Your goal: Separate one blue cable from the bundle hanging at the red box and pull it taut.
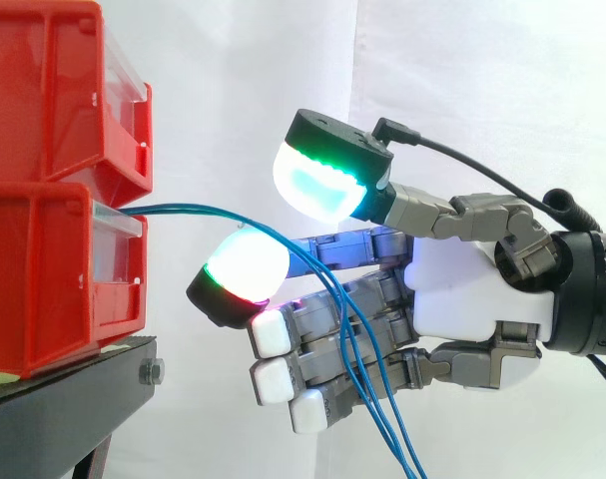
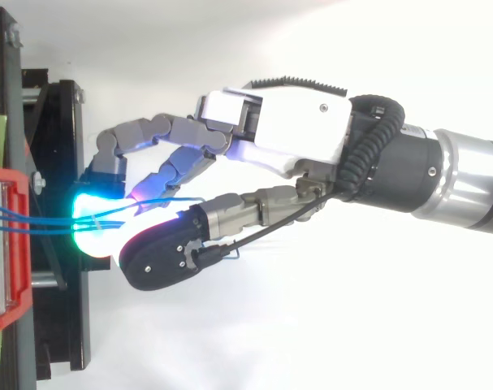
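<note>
The hand [image 1: 472, 284] was open, blue cables [image 1: 183, 209] from the front edge of the lower red bin [image 1: 43, 289] draped over its fingers [image 1: 245, 267]; closing the thumb [image 1: 322, 180] on a single cable looked wisest.

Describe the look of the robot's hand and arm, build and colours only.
The hand has a glossy white palm shell, grey segmented fingers and bulky black-backed fingertips glowing white and cyan-green, one rimmed red. The arm behind is black, then brushed silver.
</note>
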Available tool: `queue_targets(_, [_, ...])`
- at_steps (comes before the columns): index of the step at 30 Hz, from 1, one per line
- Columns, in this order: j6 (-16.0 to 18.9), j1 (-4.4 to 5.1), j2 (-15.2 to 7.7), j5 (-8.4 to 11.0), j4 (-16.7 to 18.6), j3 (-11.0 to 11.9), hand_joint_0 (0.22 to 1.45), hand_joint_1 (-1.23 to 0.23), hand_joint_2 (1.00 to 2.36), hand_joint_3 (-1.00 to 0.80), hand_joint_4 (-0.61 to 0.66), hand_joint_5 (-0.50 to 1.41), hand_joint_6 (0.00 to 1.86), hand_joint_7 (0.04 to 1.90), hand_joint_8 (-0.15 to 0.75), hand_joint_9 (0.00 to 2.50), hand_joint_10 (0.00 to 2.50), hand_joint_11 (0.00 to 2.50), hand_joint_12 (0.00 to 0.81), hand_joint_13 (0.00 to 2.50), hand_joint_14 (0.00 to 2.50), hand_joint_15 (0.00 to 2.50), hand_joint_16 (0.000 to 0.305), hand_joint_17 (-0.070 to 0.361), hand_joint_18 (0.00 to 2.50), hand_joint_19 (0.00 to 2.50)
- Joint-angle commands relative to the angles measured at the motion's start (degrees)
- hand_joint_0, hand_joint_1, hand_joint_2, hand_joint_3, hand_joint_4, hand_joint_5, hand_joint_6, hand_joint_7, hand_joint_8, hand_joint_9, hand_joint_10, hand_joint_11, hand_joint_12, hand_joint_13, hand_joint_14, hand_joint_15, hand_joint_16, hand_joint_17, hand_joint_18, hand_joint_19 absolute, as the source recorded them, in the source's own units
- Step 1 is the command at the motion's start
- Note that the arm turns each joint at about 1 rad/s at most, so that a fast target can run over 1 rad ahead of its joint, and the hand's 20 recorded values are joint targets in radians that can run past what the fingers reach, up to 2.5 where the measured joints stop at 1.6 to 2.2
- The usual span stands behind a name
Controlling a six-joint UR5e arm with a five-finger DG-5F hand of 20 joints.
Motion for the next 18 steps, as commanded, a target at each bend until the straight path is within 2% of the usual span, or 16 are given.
queue_targets(1, [0.0,-0.01,-0.1,-0.01,0.0,0.0,0.64,-0.51,1.01,-0.37,0.16,-0.14,0.61,1.21,0.326,0.89,0.02,0.62,0.379,0.91,0.02,0.57,0.045,0.100,0.78,0.55])
queue_targets(6, [0.0,-0.01,0.0,-0.01,0.0,0.0,0.66,-0.63,1.02,-0.17,0.17,-0.15,0.62,1.19,0.322,0.89,0.02,0.62,0.379,0.91,0.02,0.56,0.045,0.101,0.78,0.54])
queue_targets(12, [0.0,-0.01,0.0,0.08,0.0,0.0,0.66,-0.67,1.02,-0.13,0.17,-0.15,0.64,1.15,0.325,0.89,0.02,0.64,0.378,0.90,0.02,0.57,0.045,0.101,0.78,0.55])
queue_targets(14, [0.0,-0.01,0.0,0.08,0.0,0.0,0.64,-0.68,1.02,-0.24,0.18,-0.15,0.64,1.15,0.322,0.89,0.02,0.64,0.377,0.90,0.02,0.57,0.045,0.102,0.78,0.54])
queue_targets(16, [0.0,-0.01,0.0,0.08,0.0,0.0,0.59,-0.61,1.01,-0.38,0.19,-0.15,0.63,1.15,0.323,0.89,0.02,0.64,0.378,0.90,0.02,0.57,0.046,0.103,0.78,0.54])
queue_targets(18, [0.0,0.08,-0.1,0.08,-0.1,0.1,0.61,-0.45,1.00,-0.46,0.17,-0.13,0.59,1.23,0.336,0.94,0.02,0.62,0.392,0.94,0.02,0.57,0.046,0.103,0.79,0.56])
